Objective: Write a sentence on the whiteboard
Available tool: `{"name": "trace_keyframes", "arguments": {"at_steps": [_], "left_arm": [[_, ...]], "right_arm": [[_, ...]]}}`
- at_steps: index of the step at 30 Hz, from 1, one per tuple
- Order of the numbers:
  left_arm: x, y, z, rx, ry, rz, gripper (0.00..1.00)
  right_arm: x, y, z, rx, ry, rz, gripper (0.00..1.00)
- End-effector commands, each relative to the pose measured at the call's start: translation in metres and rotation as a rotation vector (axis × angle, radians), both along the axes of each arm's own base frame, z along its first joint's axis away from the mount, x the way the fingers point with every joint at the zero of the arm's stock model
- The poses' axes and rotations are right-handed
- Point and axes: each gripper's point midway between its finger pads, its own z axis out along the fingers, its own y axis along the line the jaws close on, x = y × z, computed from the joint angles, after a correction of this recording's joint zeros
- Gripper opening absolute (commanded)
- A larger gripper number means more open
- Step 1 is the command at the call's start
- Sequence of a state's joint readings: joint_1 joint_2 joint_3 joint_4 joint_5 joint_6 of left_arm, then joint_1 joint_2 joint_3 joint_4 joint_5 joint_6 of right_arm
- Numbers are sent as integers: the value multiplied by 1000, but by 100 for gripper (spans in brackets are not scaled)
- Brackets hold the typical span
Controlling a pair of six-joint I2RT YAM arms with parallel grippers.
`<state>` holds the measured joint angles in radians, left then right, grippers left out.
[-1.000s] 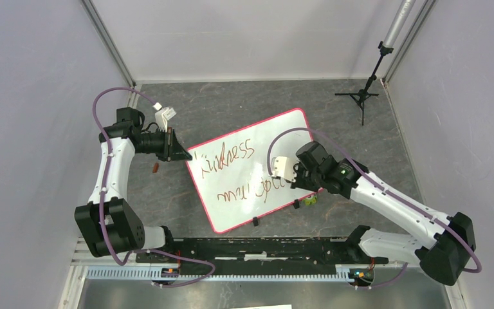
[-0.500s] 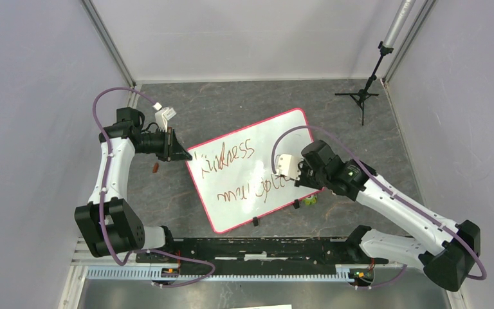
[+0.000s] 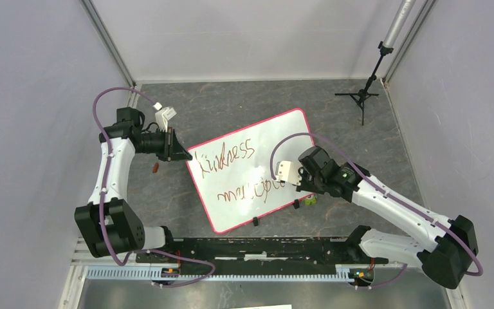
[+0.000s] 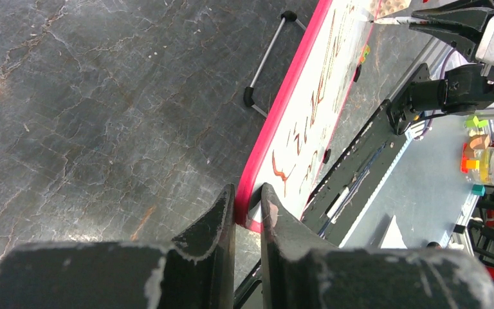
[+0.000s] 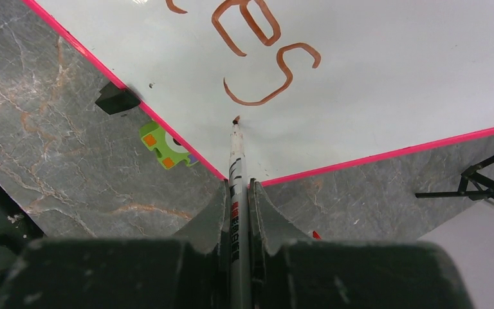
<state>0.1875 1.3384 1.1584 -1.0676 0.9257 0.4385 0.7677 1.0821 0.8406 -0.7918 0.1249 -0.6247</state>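
Note:
The whiteboard point(image 3: 276, 138) lies tilted on the grey table, pink-edged, with the sentence point(image 3: 228, 158) in reddish-brown in two lines. My left gripper point(image 3: 185, 156) is shut on the whiteboard's left corner; the left wrist view shows its jaws point(image 4: 247, 193) pinching the pink rim of the whiteboard point(image 4: 296, 96). My right gripper point(image 3: 294, 182) is shut on a grey marker point(image 5: 236, 154) over the board's near right corner. The marker's tip is at the board's surface just below the last curl of the sentence point(image 5: 270, 71). In that view the right gripper point(image 5: 237, 190) clamps the marker's barrel.
Two black clips point(image 3: 255, 222) point(image 3: 295, 205) sit on the board's near long edge, and a green toy piece point(image 3: 309, 201) lies beside it. A small reddish cap point(image 3: 156, 167) lies left of the board. A black tripod point(image 3: 360, 96) stands at the back right.
My right gripper has shifted slightly with the marker, first right, then back toward the near edge, and more of the second line shows. The left arm and the board have not moved.

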Motion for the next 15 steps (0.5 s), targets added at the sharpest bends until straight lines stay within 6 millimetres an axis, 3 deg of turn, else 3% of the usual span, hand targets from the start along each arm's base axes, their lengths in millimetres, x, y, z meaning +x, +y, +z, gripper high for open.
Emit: {"name": "trace_keyframes", "arguments": {"at_steps": [1,3,9,15], "left_arm": [[1,7,-14,83,20,13,12],[1,8,-12,86,11,15,19],[5,13,1,121,-25,38,54],[11,11,39,90,-108,48,76]], "right_arm": [[12,15,20,63,-55,26,0],[10,25,32,113,-52,61,0],[9,42,59,205,-80,129,0],[16,59,82,283,-95,137,0]]}}
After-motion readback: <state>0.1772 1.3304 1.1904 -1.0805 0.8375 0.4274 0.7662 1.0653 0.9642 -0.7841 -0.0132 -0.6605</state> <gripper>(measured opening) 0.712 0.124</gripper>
